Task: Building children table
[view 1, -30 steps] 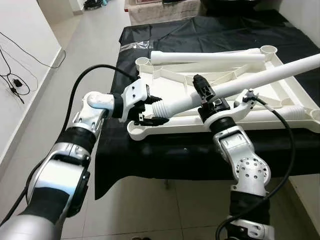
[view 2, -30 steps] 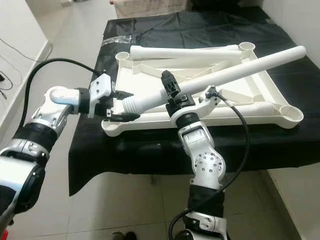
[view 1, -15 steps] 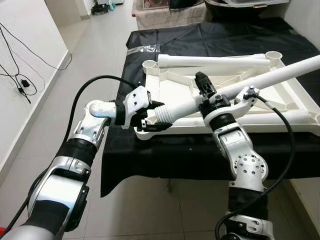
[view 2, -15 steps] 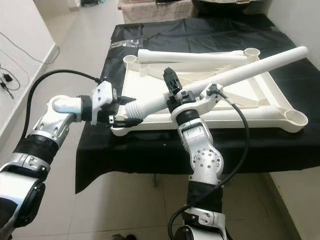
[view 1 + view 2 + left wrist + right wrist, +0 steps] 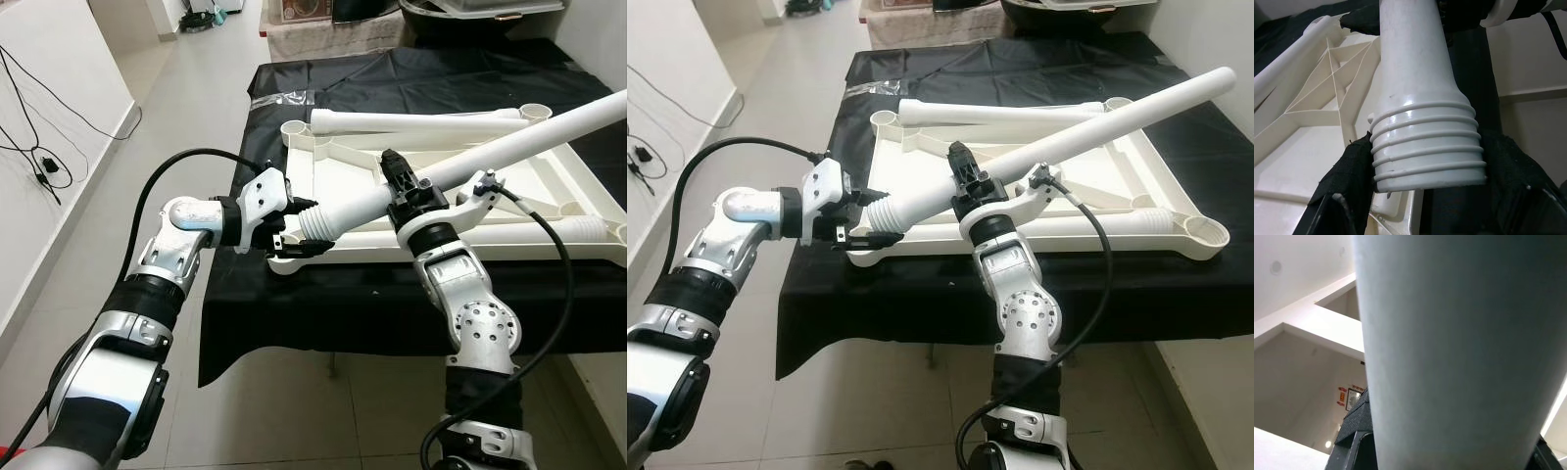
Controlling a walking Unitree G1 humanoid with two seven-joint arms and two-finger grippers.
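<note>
In the left eye view, the left gripper (image 5: 294, 227) clamps the ribbed end of the white table leg (image 5: 509, 143), held just over the near corner socket of the upturned tabletop (image 5: 333, 181) on the black cloth (image 5: 411, 78).

In the right eye view, the right gripper (image 5: 965, 181) grasps the leg mid-shaft.

In the left wrist view, the fingers (image 5: 1352, 171) pinch the ribs.

In the right wrist view, the leg (image 5: 1459, 352) looms close.

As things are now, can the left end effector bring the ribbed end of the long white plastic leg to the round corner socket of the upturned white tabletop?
Probably yes. The left end effector grips the leg at its ribbed end beside the near-left socket; nothing lies between.
</note>
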